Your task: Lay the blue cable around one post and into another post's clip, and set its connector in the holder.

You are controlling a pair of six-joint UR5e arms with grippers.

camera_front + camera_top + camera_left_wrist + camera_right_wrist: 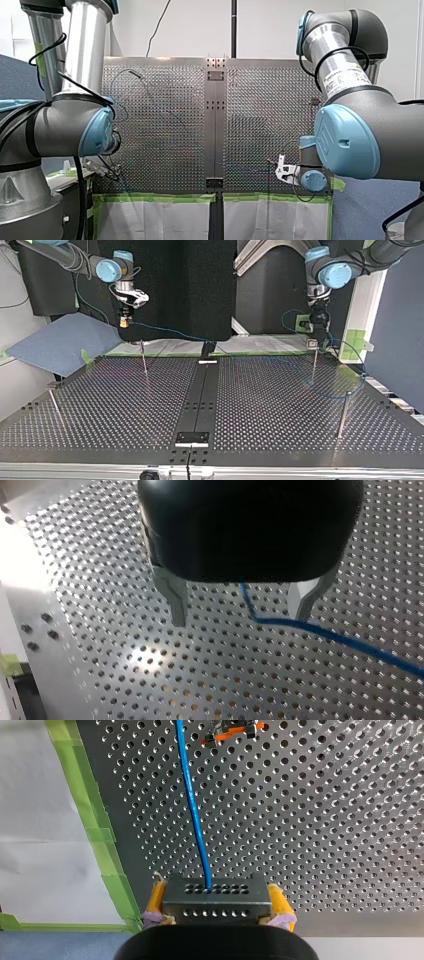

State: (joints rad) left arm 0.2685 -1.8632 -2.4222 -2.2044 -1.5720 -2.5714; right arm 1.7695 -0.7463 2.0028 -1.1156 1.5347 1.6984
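My right gripper is clenched on the connector, a dark perforated block with yellow pads on its two ends. The cable, thin and blue, leaves the block's face and runs straight ahead of the fingers toward an orange clip. In the top view it sags from upper left across to a post at right. My left gripper, nearer that post, is released, and the cable passes loose between its fingers.
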